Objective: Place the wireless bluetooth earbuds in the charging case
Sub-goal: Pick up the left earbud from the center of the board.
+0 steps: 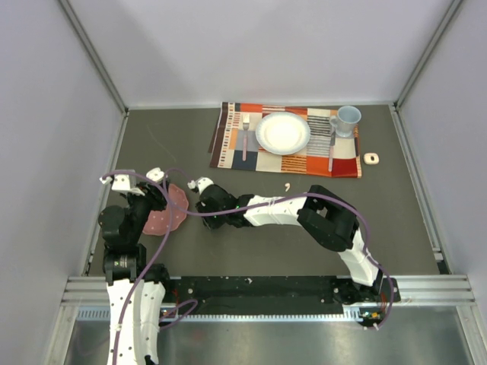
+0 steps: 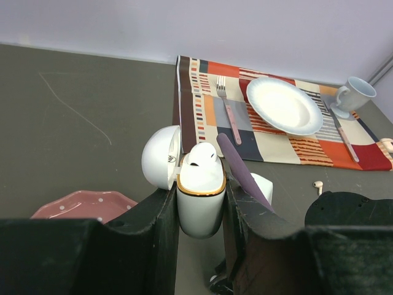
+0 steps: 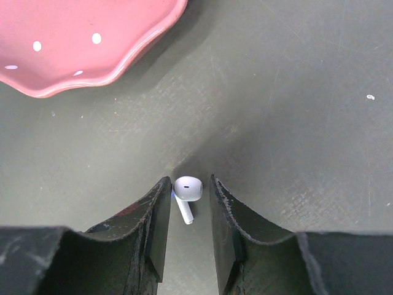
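Note:
My left gripper (image 2: 199, 187) is shut on the white charging case (image 2: 199, 209), held upright with its lid (image 2: 159, 157) swung open to the left. A white earbud (image 2: 201, 157) sits in the top of the case. My right gripper (image 3: 188, 180) is low over the table, open, with its fingers on either side of a white earbud (image 3: 187, 192) that lies flat. The earbud touches the left finger and a small gap remains at the right. Another loose earbud (image 1: 287, 185) lies on the table below the placemat and also shows in the left wrist view (image 2: 317, 184).
A pink dotted plate (image 1: 169, 209) lies just left of the right gripper (image 1: 211, 213) and beside the left gripper (image 1: 152, 190). A striped placemat (image 1: 228, 141) at the back holds a white plate (image 1: 283, 133), fork, knife and blue cup (image 1: 347, 120). A small pale object (image 1: 370, 158) lies right of it.

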Motion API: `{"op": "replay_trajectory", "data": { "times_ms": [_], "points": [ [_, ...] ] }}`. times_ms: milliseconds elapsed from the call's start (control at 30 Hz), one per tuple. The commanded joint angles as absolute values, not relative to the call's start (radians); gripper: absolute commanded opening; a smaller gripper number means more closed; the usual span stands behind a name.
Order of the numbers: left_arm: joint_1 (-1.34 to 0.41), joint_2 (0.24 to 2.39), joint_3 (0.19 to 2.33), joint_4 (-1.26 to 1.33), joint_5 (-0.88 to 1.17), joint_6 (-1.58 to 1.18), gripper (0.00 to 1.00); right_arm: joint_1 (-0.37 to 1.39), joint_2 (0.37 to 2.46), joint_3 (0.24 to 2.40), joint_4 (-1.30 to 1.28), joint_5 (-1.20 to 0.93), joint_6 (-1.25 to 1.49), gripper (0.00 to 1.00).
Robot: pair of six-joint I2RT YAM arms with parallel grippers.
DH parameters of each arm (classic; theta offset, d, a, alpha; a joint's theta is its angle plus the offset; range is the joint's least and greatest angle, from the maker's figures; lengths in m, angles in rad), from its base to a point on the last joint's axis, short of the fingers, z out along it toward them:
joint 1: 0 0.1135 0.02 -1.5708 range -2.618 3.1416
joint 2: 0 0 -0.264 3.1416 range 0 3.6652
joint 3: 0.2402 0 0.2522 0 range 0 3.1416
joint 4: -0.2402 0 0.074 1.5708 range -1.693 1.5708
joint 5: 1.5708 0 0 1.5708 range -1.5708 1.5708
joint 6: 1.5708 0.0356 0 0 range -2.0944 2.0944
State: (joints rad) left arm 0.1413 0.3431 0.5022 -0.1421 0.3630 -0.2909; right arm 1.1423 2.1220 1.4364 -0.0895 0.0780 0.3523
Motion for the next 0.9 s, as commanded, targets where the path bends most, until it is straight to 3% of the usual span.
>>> {"op": "replay_trajectory", "data": {
  "times_ms": [0, 533, 633, 667, 733, 767, 867],
  "points": [
    [0.144, 0.341, 0.503, -0.083, 0.379, -0.304, 0.0, 1.143, 2.161, 1.434, -0.137, 0.069, 0.357, 0.32],
    [0.144, 0.341, 0.503, -0.089, 0.382, -0.305, 0.0, 1.144, 2.161, 1.436, -0.138, 0.063, 0.364, 0.25],
    [0.146, 0.341, 0.505, -0.089, 0.382, -0.304, 0.0, 1.141, 2.143, 1.425, -0.137, 0.084, 0.373, 0.2],
    [0.144, 0.342, 0.503, -0.089, 0.38, -0.304, 0.0, 1.138, 2.137, 1.417, -0.135, 0.087, 0.379, 0.14],
    [0.144, 0.341, 0.505, -0.089, 0.383, -0.304, 0.0, 1.132, 2.106, 1.407, -0.129, 0.087, 0.388, 0.12],
    [0.144, 0.341, 0.505, -0.089, 0.383, -0.304, 0.0, 1.126, 2.091, 1.388, -0.123, 0.09, 0.397, 0.07],
    [0.144, 0.342, 0.505, -0.089, 0.385, -0.304, 0.0, 1.108, 2.019, 1.335, -0.078, 0.091, 0.416, 0.06]
  ]
}}
